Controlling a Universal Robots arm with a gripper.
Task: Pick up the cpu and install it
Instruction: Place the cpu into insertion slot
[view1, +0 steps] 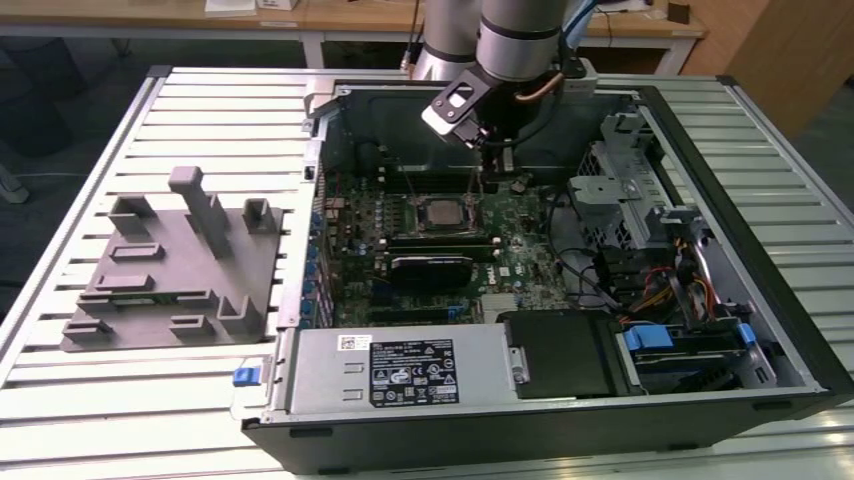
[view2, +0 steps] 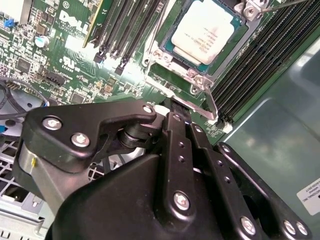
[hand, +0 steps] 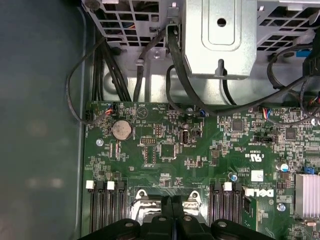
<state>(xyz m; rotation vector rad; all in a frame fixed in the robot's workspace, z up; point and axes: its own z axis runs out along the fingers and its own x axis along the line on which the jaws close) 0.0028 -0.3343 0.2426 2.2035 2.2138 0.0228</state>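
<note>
Exterior view is showing one open computer case (view1: 561, 432) lying on a slatted metal table (view1: 187, 110), one grey fixture (view1: 167, 270) beside it, wooden desks (view1: 347, 15) behind. One cpu (view2: 204, 31) is sitting in its socket frame (view2: 200, 78); my pincer (view2: 172, 107), fingers pressed together on nothing, is hovering just beside that frame.

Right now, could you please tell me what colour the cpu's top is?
The cpu is silvery-white on top; clearest in the second wrist view.
</note>
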